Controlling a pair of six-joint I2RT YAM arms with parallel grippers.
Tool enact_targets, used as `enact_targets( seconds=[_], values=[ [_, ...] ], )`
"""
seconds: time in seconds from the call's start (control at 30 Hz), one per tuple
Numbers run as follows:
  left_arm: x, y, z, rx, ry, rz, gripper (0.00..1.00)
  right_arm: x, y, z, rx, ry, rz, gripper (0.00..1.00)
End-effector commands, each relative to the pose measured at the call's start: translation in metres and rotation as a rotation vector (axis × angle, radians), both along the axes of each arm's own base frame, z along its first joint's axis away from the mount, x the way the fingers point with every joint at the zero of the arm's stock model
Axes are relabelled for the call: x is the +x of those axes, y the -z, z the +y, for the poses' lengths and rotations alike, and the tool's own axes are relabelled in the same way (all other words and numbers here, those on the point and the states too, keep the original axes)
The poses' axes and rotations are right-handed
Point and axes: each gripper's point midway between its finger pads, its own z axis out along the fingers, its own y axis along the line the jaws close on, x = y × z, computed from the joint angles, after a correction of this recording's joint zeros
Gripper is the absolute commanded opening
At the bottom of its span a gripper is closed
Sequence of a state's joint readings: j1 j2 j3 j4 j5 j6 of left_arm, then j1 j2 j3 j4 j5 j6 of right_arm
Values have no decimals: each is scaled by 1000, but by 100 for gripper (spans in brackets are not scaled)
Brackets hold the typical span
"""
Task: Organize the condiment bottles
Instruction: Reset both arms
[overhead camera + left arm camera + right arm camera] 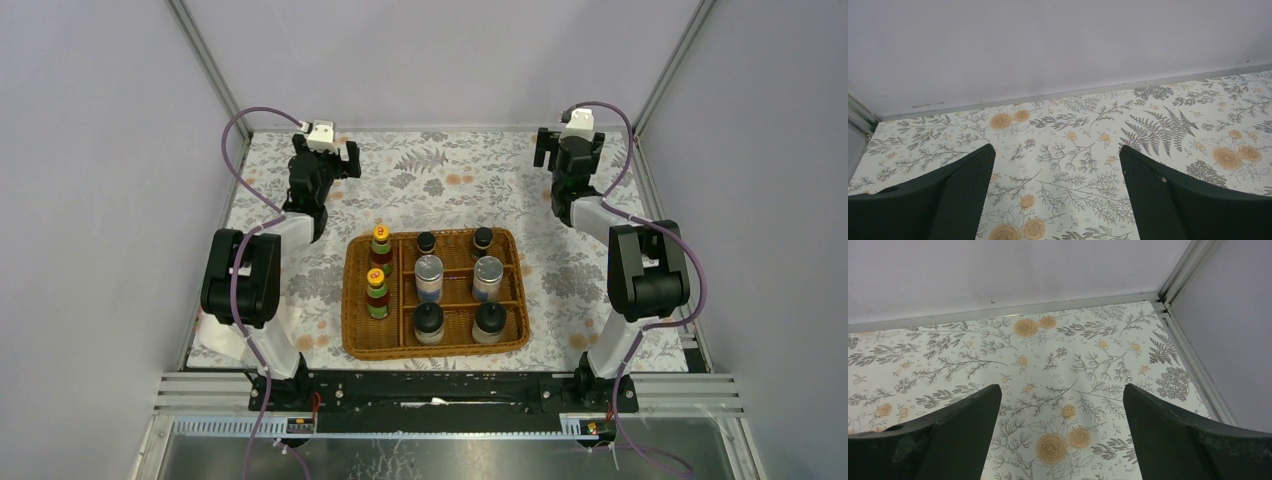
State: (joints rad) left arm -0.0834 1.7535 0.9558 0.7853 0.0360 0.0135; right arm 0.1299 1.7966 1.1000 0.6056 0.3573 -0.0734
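The table [460, 170] has a flowery cloth on it. A brown basket [435, 350] sits in the middle, close to the front edge. The left gripper [325, 152] is up by the far left corner, and the right gripper [570, 145] is by the far right corner. Both have their fingers wide apart and hold nothing. Both face the back wall, so the basket is behind them, back toward where the arms are bolted down. All eight bottles stand straight up in the basket. The two yellow-top bottles [381, 245] are in the left part, closer to the left gripper. The middle and right parts each have a black-top jar [483, 238] at the back, a silver-top shaker [487, 275] next, and a cream jar [488, 320] in front. The right row is closer to the right gripper. I think they look sorted.
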Motion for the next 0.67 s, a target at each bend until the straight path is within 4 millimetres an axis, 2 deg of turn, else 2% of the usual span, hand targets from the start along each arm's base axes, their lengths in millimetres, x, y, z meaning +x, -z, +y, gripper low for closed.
enact_targets(
  seconds=[0.0,0.2,0.47,0.63],
  values=[
    [3,-5,3,12,-14,-33,99,5,-12,-5,6,31,-68,100],
    [5,-2,7,29,-33,-17,99,6,-6,-3,11,16,-54,100],
    [8,3,22,23,-94,1,99,7,0,-7,12,46,-35,100],
    [9,6,25,10,-104,8,99,6,-3,-8,25,65,-49,100]
  ],
)
